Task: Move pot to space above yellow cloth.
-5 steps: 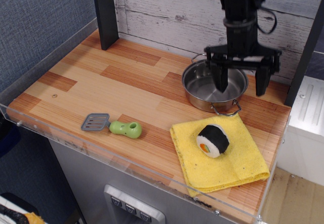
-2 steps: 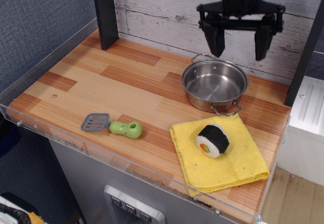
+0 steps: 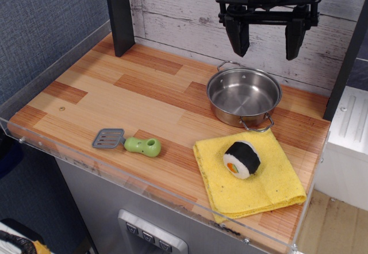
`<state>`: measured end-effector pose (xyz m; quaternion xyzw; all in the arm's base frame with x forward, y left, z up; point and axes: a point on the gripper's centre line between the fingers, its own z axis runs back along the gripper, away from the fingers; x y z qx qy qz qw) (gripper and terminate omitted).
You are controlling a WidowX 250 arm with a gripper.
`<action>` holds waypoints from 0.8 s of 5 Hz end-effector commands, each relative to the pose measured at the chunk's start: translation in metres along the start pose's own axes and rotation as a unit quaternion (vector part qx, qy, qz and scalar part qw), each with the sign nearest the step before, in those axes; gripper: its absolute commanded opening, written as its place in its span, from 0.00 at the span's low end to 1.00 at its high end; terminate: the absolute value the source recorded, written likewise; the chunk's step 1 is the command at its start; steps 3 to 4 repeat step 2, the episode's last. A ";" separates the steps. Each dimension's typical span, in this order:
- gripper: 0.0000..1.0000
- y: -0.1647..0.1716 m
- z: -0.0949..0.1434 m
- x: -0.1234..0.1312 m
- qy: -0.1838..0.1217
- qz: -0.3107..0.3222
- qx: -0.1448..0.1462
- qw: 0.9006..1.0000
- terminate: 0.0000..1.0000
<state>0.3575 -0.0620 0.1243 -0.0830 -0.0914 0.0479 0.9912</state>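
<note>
The shiny steel pot (image 3: 244, 97) with two wire loop handles stands on the wooden counter at the back right, just behind the yellow cloth (image 3: 249, 173). The cloth lies at the front right, slightly rumpled, with a sushi roll toy (image 3: 241, 159) on it. My gripper (image 3: 267, 46) hangs open and empty well above the pot, in front of the white plank wall. Its two black fingers (image 3: 239, 35) stand wide apart and touch nothing.
A green-handled toy spatula (image 3: 127, 142) lies at the front left of the counter. A black post (image 3: 119, 15) stands at the back left. A clear acrylic rim (image 3: 144, 188) runs along the counter's front edge. A dark post (image 3: 348, 53) stands at the right.
My gripper has risen straight up out of the pot, from its fingers around the rim to well above it. The pot has stayed in place behind the cloth.
</note>
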 end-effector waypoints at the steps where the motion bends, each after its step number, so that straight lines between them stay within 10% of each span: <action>1: 1.00 -0.003 0.024 -0.001 -0.029 -0.006 -0.004 1.000 0.00; 2: 1.00 -0.003 0.024 -0.001 -0.029 -0.006 -0.004 1.000 1.00; 4: 1.00 -0.003 0.024 -0.001 -0.029 -0.006 -0.004 1.000 1.00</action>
